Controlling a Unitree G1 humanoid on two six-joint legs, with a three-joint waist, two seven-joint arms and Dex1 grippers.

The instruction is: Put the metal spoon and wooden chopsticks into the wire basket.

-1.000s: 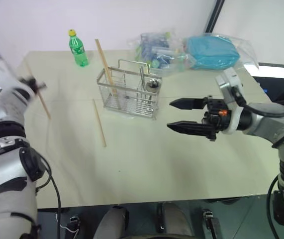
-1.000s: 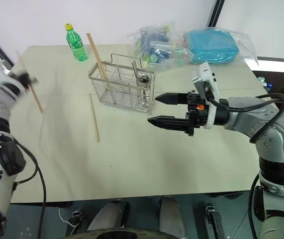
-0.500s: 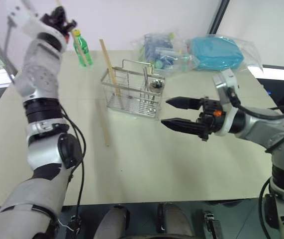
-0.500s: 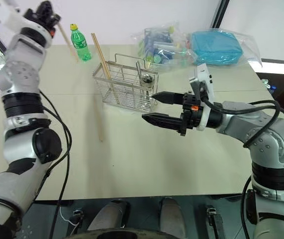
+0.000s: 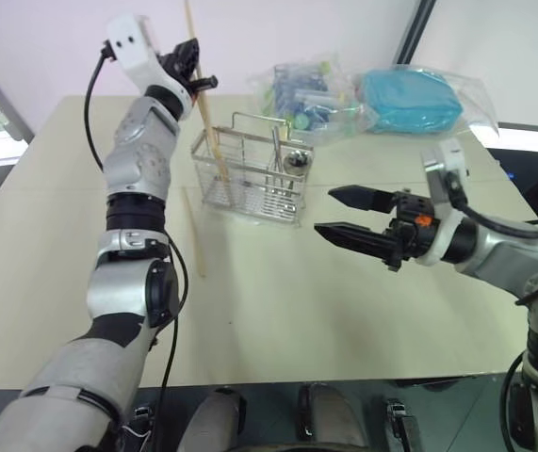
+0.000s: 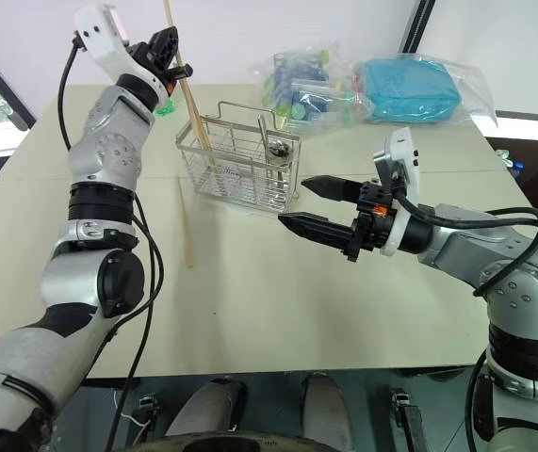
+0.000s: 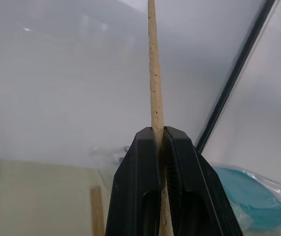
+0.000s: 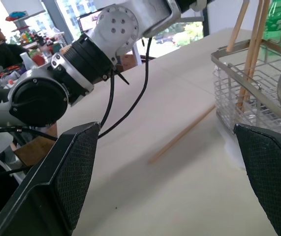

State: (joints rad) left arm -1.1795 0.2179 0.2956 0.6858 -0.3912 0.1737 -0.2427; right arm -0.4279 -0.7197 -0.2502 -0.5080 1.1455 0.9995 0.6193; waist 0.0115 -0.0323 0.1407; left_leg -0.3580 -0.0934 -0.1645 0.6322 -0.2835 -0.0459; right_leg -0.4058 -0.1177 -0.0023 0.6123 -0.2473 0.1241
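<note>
The left end effector (image 5: 193, 68) pinches one of the wooden chopsticks (image 5: 200, 104) above the wire basket (image 5: 250, 174), which sits at 12 o'clock on the desk (image 5: 269, 301). Another chopstick (image 5: 194, 235) lies at its 8 o'clock. The metal spoon (image 5: 292, 158) stands inside. Plastic bags (image 5: 372, 99) crowd 1 o'clock. The right end effector (image 5: 344, 215) is spread at 4 o'clock
</note>
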